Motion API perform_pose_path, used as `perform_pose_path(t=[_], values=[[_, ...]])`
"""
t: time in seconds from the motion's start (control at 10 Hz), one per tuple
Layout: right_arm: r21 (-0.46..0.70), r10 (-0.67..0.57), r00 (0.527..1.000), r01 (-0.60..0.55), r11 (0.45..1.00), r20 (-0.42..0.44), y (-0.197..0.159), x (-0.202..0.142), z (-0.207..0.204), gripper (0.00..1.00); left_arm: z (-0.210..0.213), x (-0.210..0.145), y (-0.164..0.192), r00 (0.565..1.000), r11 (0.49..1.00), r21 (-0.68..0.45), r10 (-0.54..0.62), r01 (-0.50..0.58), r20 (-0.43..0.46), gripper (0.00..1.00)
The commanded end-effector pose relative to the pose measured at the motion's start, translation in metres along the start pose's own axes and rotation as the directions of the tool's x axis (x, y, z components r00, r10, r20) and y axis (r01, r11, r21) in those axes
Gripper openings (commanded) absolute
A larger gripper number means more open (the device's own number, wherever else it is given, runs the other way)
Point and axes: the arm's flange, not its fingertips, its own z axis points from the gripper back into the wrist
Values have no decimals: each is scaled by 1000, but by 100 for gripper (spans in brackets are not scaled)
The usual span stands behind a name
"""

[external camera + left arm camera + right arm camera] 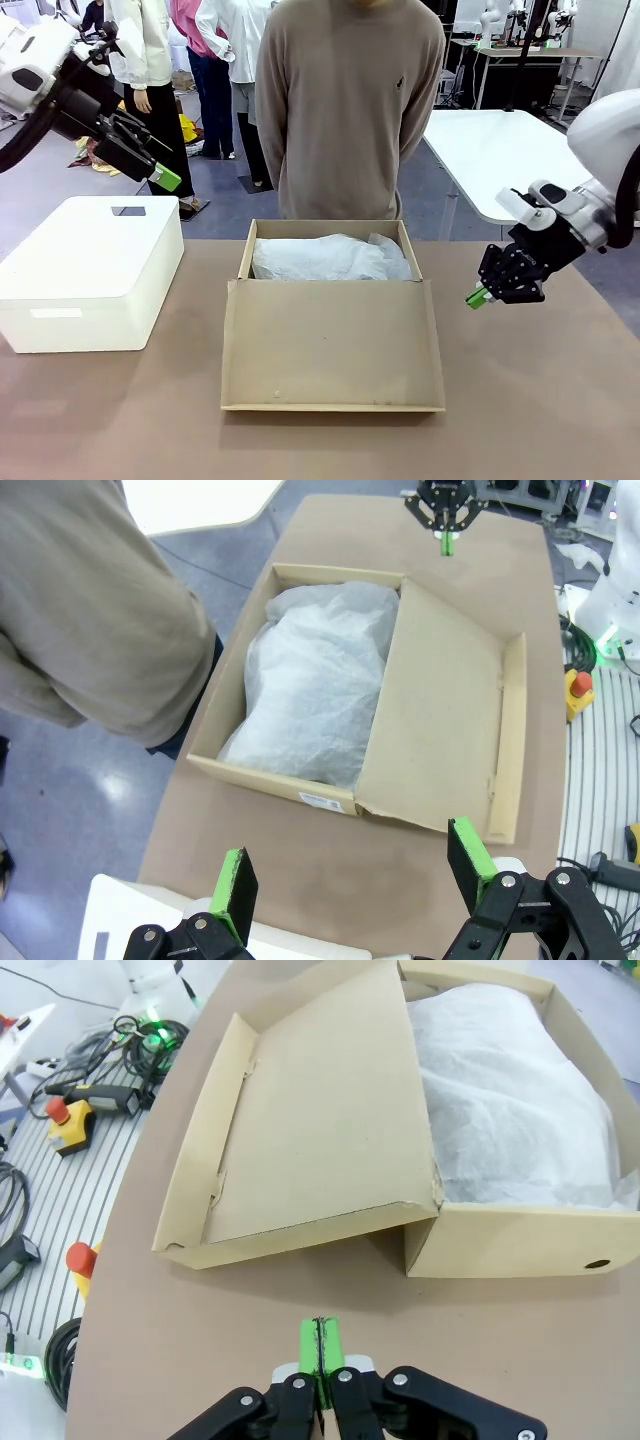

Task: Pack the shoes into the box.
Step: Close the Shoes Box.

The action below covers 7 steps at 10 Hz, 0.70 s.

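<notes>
The tan cardboard box stands mid-table, its large flap lid folded open flat towards my side. Crumpled white tissue paper bulges inside it; the shoes are hidden. My left gripper hangs open in the air at the upper left, above the white bin's far edge. In the left wrist view its fingers stand wide apart, looking down on the box. My right gripper is shut on nothing, low over the table right of the box; in its wrist view the gripper points at the lid.
An open white plastic bin sits on the table's left side. A person in a tan sweater stands close behind the box at the far edge. Bare brown tabletop lies right of and in front of the box.
</notes>
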Motion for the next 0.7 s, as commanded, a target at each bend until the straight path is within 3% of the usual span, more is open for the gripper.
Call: perform_pose_path(t=[0.0,0.2,0.6], values=[[-19,31,999,-30,999,28,-1,-9,-10,0,1,-1,1,1000,1000,-10,-12,12,16,100],[19,-11,1000,11,1000,-14,1,-4,-7,0,1,-1,1,1000,1000,-10,-12,12,16,100],[18,-8,1000,8,1000,5,-1,-7,-9,0,1,-1,1,1000,1000,-10,-12,12,16,100]])
